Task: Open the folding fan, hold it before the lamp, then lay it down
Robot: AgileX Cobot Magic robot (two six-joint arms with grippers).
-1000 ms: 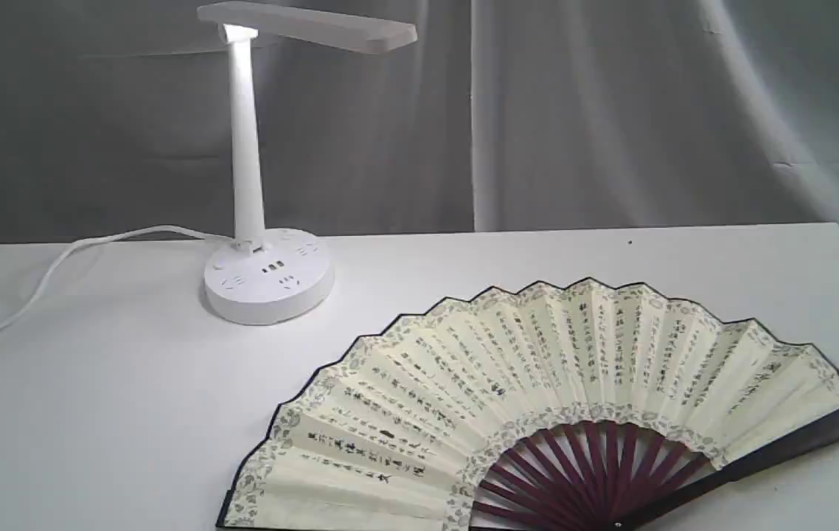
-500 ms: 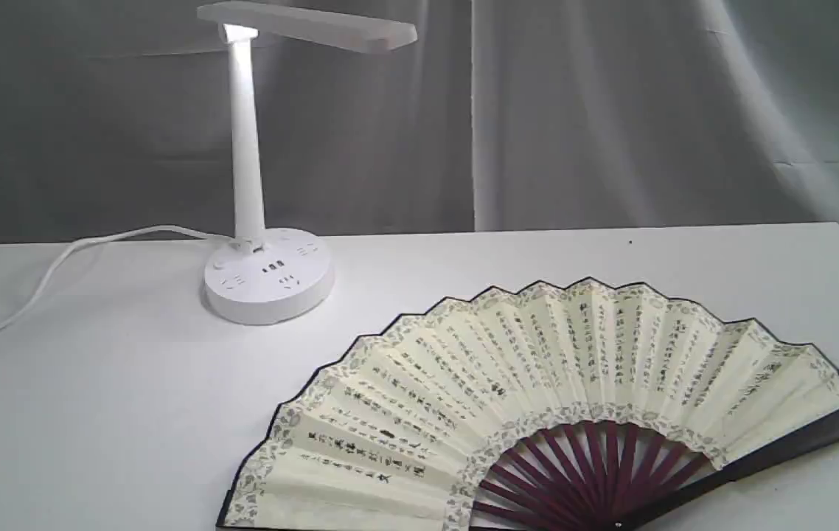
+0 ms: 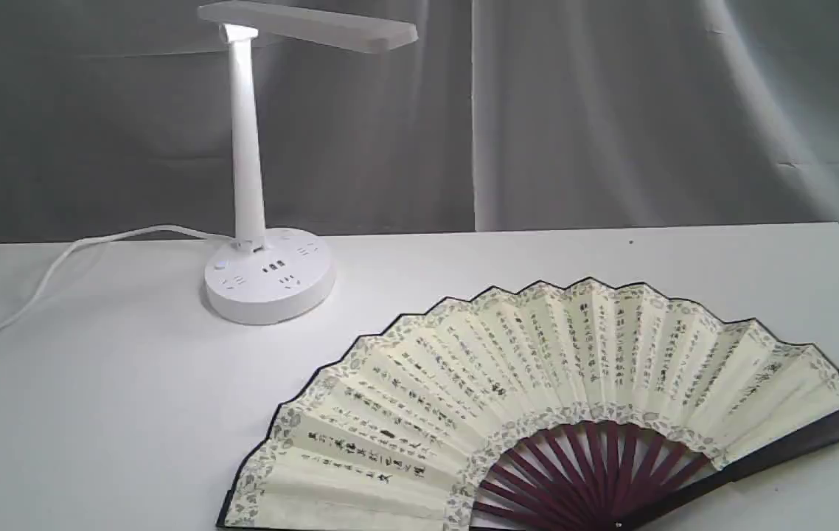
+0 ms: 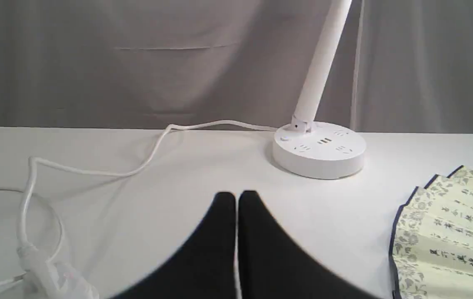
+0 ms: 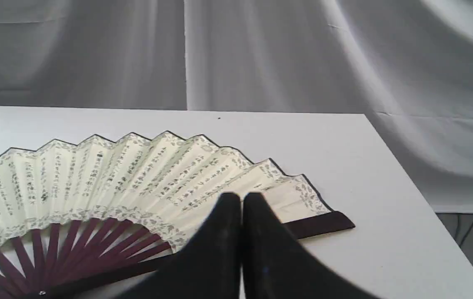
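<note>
- The folding fan, a large pleated cream paper piece with black calligraphy columns, a patterned grey border and dark maroon wooden ribs [image 3: 537, 383], lies fully spread and flat on the white table [image 3: 132, 413] in the exterior view. Its pivot is at the near edge and its arc points toward the grey curtain [image 3: 648, 110].
- In the same view we see the white plastic desk lamp [image 3: 246, 162], with a flat bar head, slim upright stem and round socketed base. It stands behind and to the left of the fan, apart from it, and its white cord [image 3: 58, 258] trails off to the left.
- In the left wrist view, the left gripper [image 4: 236, 197] has its black fingers pressed together over the table with nothing between them. The lamp's base stands beyond it, and the fan's bordered edge shows at one side.
- In the right wrist view, the right gripper [image 5: 241, 197] is likewise closed tight on nothing. Its fingertips overlap the fan's paper near the dark end guard, and we cannot tell here whether they touch it.
</note>
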